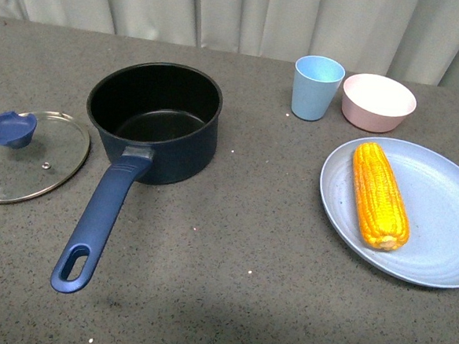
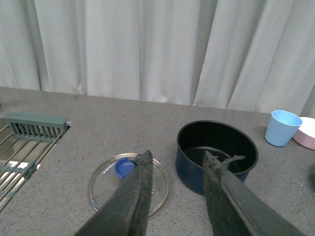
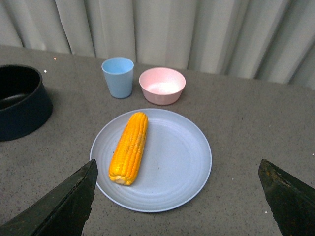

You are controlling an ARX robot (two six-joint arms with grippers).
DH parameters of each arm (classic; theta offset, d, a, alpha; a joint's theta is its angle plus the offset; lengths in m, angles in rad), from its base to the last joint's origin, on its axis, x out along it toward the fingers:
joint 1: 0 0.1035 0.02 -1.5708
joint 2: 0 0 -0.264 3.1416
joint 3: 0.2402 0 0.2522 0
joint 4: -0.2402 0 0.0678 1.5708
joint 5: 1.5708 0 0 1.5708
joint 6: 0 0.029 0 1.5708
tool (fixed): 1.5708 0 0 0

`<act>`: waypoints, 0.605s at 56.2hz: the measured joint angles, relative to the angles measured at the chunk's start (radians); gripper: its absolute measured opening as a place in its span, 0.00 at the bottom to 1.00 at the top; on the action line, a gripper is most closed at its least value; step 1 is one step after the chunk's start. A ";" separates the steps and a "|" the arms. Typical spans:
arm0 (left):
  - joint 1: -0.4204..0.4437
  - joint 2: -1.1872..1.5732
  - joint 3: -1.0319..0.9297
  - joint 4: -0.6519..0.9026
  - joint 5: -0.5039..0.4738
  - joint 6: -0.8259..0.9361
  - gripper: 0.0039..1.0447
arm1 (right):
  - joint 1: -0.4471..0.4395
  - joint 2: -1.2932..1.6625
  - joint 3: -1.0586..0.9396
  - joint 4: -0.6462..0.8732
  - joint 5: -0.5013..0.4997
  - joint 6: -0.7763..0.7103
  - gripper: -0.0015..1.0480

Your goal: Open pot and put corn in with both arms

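The navy pot (image 1: 154, 119) stands open on the grey table, black inside and empty, its long handle (image 1: 98, 226) pointing toward me. Its glass lid (image 1: 27, 156) with blue knob (image 1: 10, 127) lies flat to the pot's left. The corn (image 1: 379, 194) lies on a light blue plate (image 1: 438, 226) at the right. No arm shows in the front view. My left gripper (image 2: 177, 160) is open and empty, above the table short of the lid (image 2: 110, 174) and the pot (image 2: 216, 152). My right gripper (image 3: 177, 169) is wide open and empty, short of the plate (image 3: 167, 162) and the corn (image 3: 129, 146).
A light blue cup (image 1: 316, 87) and a pink bowl (image 1: 378, 102) stand behind the plate. A metal rack (image 2: 24, 147) lies at the table's left end. Grey curtains hang behind the table.
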 joint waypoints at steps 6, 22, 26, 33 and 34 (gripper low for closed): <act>0.000 0.000 0.000 0.000 0.000 0.000 0.62 | 0.051 0.275 0.075 0.152 0.040 0.003 0.91; 0.000 0.000 0.000 0.000 0.000 0.000 0.94 | 0.156 1.009 0.345 0.261 0.154 0.120 0.91; 0.000 0.000 0.000 0.000 0.000 0.001 0.94 | 0.184 1.201 0.449 0.243 0.178 0.174 0.91; 0.000 0.000 0.000 0.000 0.000 0.000 0.94 | 0.208 1.347 0.552 0.207 0.185 0.232 0.91; 0.000 0.000 0.000 0.000 0.000 0.000 0.94 | 0.213 1.380 0.577 0.198 0.190 0.251 0.91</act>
